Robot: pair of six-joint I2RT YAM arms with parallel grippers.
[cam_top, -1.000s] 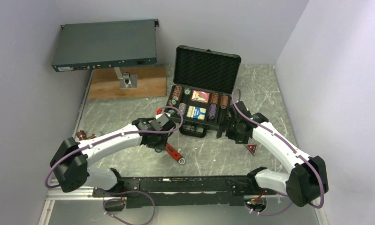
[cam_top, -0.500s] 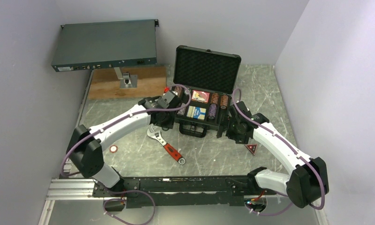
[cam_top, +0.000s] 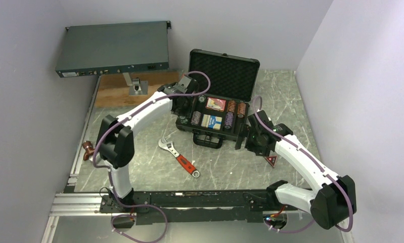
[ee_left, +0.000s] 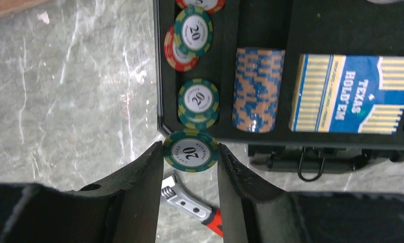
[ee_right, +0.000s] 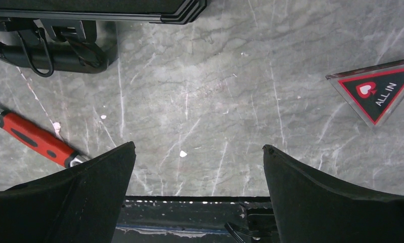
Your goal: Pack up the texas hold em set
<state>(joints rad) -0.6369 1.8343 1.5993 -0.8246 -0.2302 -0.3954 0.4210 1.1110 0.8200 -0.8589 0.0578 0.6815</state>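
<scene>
One green-and-yellow striped round poker chip marked 20 is pinched by its rim at the very tips of the left gripper, jaws closed to chip width, right over the near-left corner of the black rectangular hard-shell foam-lined case. Risk: released from here it likely clips the case rim and rolls onto the grey marbled table; a tip-only grip could also let it twist out. Loose chips lying proud in the left slot might foul the lid. Meanwhile the right gripper is spread wide, holding nothing, over bare table; the small red-edged "ALL IN" triangle lies near it, outside the case, not yet packed. Counts: 1 held chip, roughly 5 loose in the slot (overlaps make it fuzzy), 4 chip rolls seen from above with the left arm hiding that end, 1 blue card deck, 1 red card deck, 1 triangle, 1 red-handled adjustable wrench.
</scene>
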